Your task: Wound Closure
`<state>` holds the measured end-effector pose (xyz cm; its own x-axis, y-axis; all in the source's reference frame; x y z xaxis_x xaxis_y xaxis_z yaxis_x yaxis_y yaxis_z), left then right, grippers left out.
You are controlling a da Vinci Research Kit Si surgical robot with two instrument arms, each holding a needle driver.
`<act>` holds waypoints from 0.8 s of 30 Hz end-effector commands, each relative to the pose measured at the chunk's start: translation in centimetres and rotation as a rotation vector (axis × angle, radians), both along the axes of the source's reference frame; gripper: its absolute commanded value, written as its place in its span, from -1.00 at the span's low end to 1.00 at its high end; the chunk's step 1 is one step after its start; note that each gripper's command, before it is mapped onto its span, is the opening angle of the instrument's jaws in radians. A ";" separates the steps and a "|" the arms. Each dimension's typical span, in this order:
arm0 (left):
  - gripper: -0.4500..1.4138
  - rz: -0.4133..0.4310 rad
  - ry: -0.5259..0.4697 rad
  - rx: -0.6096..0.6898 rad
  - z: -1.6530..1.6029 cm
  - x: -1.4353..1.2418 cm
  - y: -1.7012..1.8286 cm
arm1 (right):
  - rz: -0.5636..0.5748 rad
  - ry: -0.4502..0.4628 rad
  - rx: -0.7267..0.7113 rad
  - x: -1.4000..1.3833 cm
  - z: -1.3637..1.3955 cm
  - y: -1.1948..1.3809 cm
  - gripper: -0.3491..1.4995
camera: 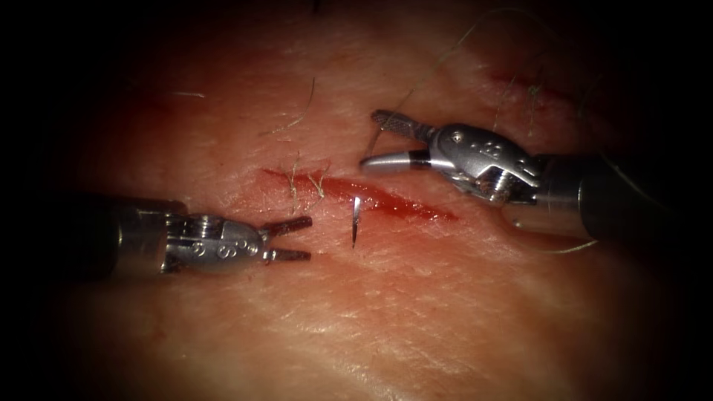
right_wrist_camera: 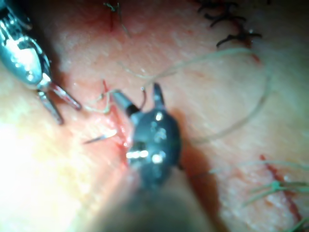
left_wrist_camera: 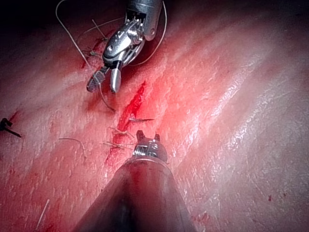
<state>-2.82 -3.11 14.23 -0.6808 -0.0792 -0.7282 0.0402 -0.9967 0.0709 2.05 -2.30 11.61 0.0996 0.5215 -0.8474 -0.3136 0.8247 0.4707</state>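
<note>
1. Left tool [camera: 306, 238]: jaws parted, holding nothing, left of the needle.
2. Right tool [camera: 375, 139]: jaws wide, empty, above the cut [camera: 386, 199].
3. Needle [camera: 356, 220]: free of both tools, tip sticking out of the tissue [camera: 416, 312] at the cut's lower edge.
4. Thread [camera: 445, 53] lies loose behind the right tool.

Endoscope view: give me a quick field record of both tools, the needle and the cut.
left tool: silver needle driver, jaws open, holding nothing, left of the needle
right tool: silver needle driver, jaws open, holding nothing, above the cut
needle: thin curved steel needle, tip sticking out of the tissue at the cut's lower edge, free of both tools
cut: red slit in pale pork tissue, unclosed here
thread: pale strand lying near the right tool
</note>
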 end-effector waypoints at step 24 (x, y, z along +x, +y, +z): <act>-0.21 -0.004 -0.002 0.005 0.06 -0.05 -0.06 | -0.082 0.004 -0.010 0.16 0.20 -0.03 -1.00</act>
<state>-2.82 -3.13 14.23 -0.6818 -0.0727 -0.7280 0.0340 -0.9971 0.0676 2.15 -2.33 11.78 0.1378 0.5041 -0.8526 -0.2445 0.8515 0.4639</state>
